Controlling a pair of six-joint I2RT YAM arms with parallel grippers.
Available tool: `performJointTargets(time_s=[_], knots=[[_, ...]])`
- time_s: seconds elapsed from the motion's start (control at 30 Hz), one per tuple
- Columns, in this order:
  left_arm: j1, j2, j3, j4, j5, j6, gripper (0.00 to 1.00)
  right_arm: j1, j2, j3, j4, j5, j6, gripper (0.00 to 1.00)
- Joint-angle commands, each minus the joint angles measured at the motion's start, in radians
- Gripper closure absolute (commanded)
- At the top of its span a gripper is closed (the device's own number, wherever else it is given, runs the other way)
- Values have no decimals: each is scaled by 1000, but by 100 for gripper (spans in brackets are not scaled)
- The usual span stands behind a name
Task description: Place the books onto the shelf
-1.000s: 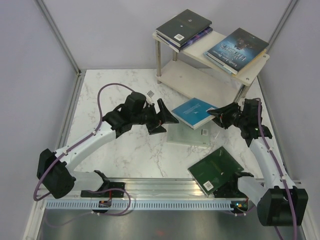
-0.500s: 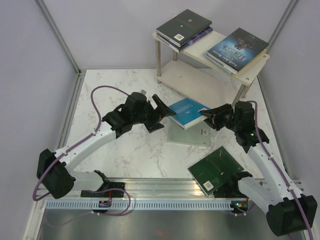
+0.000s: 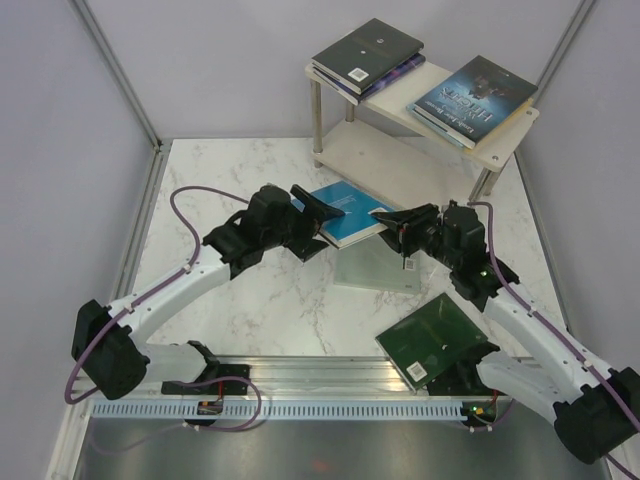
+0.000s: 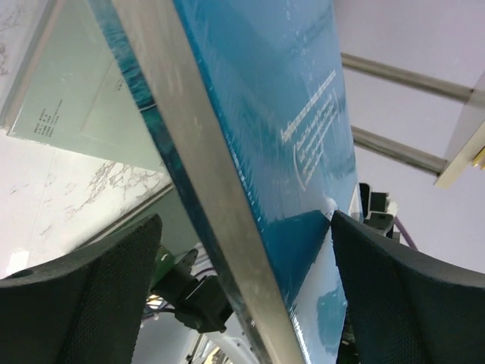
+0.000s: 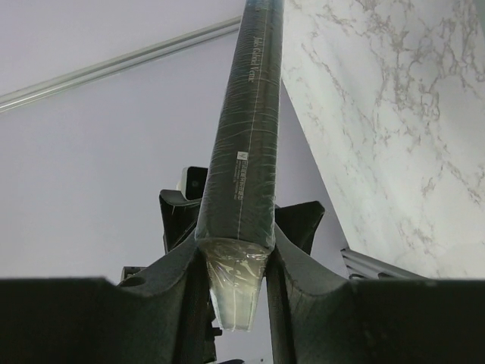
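Observation:
A cyan book [image 3: 350, 213] hangs above the table, and my right gripper [image 3: 393, 228] is shut on its right end; in the right wrist view the book's spine [image 5: 254, 114] runs up from between the right gripper's [image 5: 242, 206] fingers. My left gripper [image 3: 322, 222] is open, its fingers either side of the book's left end [image 4: 303, 114], with a gap at the left gripper's [image 4: 244, 220] left finger. The shelf [image 3: 385, 165] stands back right, holding a dark stack [image 3: 368, 52] and a dark blue book [image 3: 475, 95] on top. A pale mint book [image 3: 378, 270] and a dark green book [image 3: 432, 340] lie on the table.
The marble table [image 3: 230, 170] is walled by pale panels with a metal post [image 3: 115, 70] at the back left. The shelf's thin metal legs [image 3: 318, 120] stand just behind the held book. The arms' base rail [image 3: 330, 385] runs along the near edge.
My right gripper has carried the cyan book left and up, off the mint book. The book's left end now sits between my left gripper's open fingers.

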Motion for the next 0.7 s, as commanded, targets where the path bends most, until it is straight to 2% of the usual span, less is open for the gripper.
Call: performJointTargets(time_s=[0.0, 0.03, 0.1, 0.13, 0.2, 0.23, 0.3, 0.33, 0.4, 0.47, 0.53, 0.63, 0.67], knots=[[16, -8, 27, 15, -64, -69, 8, 47, -7, 65, 301, 37, 107, 100], [22, -8, 31, 10, -64, -71, 16, 55, -4, 70, 301, 43, 107, 100], [40, -4, 42, 2, -65, -68, 25, 75, 1, 77, 300, 58, 107, 100], [48, -2, 51, -7, -65, -66, 35, 81, -1, 76, 300, 61, 111, 100], [66, -2, 59, -11, -65, -57, 44, 93, 2, 70, 306, 63, 124, 100], [72, -1, 62, -12, -65, -57, 55, 98, 4, 64, 333, 64, 130, 100], [88, -2, 64, -13, -65, -54, 64, 116, 10, 42, 369, 73, 162, 100], [92, -1, 65, -13, -62, -52, 72, 122, 16, 36, 412, 72, 173, 100], [105, -4, 68, -13, -59, -42, 80, 133, 33, 34, 432, 58, 176, 100], [120, -5, 79, -12, -52, -23, 94, 137, 50, 47, 449, 46, 155, 100], [134, -8, 90, -13, -32, 11, 98, 139, 59, 60, 450, 17, 139, 99], [160, -33, 94, -13, -18, 58, 98, 139, 64, 54, 449, -6, 125, 53], [178, -41, 96, -12, -13, 73, 98, 141, 64, 45, 449, -12, 122, 28]])
